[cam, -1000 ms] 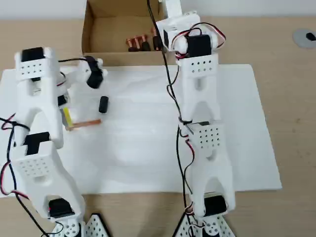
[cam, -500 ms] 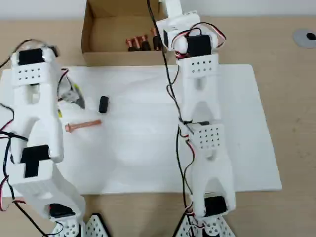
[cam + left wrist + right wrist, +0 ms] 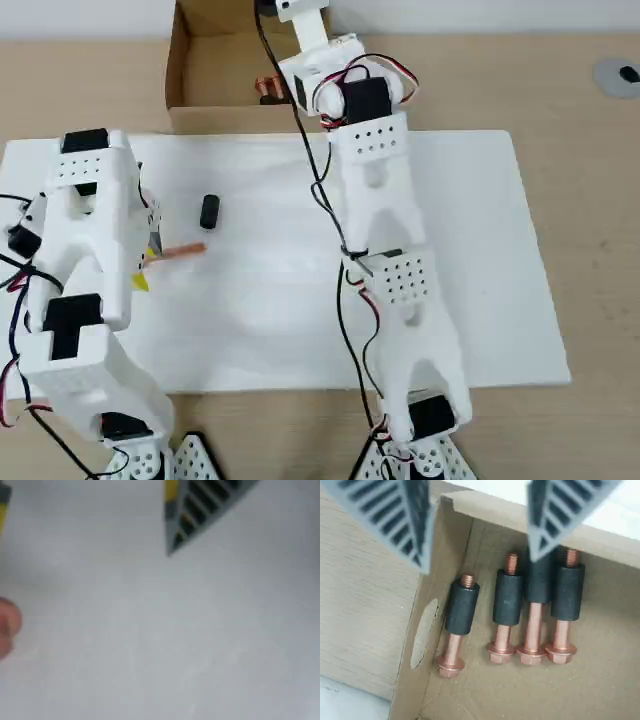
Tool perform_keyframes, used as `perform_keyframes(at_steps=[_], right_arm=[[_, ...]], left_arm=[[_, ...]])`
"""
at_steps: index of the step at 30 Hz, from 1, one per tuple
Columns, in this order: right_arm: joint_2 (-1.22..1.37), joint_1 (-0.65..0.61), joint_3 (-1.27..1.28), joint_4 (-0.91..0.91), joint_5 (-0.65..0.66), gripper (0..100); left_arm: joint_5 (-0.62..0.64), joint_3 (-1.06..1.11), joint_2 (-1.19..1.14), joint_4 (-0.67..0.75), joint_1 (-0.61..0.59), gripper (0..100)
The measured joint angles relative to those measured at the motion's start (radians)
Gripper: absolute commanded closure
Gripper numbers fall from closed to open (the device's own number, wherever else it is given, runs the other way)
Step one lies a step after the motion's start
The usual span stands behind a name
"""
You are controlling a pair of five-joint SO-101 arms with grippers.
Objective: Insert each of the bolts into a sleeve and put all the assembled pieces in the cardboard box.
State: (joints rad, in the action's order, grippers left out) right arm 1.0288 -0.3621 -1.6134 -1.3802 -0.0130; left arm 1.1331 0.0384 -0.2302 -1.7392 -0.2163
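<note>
Left gripper (image 3: pixel 85 530), open, brought back to loose bolt (image 3: pixel 180 251); right gripper (image 3: pixel 479 560), open, swung left over boxed assembled pieces (image 3: pixel 507 610). Sleeve (image 3: pixel 209 211) unfilled.

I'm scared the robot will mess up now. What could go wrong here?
The bolt is round and lies loose on the mat beside the open left gripper; a clumsy grab might roll it away. The right gripper hangs open above the assembled pieces near the cardboard box wall, so it might bump them or snag the wall.
</note>
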Motion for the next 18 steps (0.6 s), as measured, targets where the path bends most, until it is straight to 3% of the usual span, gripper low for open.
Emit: perform_keyframes(at_steps=[11, 18], right_arm=[[0.000, 0.000, 0.000, -0.072, 0.000, 83.4], [0.000, 0.000, 0.000, -0.080, 0.000, 83.4]], left_arm=[[0.120, 0.074, -0.095, 0.219, -0.028, 77], [0.121, 0.061, -0.140, 0.247, -0.029, 78]])
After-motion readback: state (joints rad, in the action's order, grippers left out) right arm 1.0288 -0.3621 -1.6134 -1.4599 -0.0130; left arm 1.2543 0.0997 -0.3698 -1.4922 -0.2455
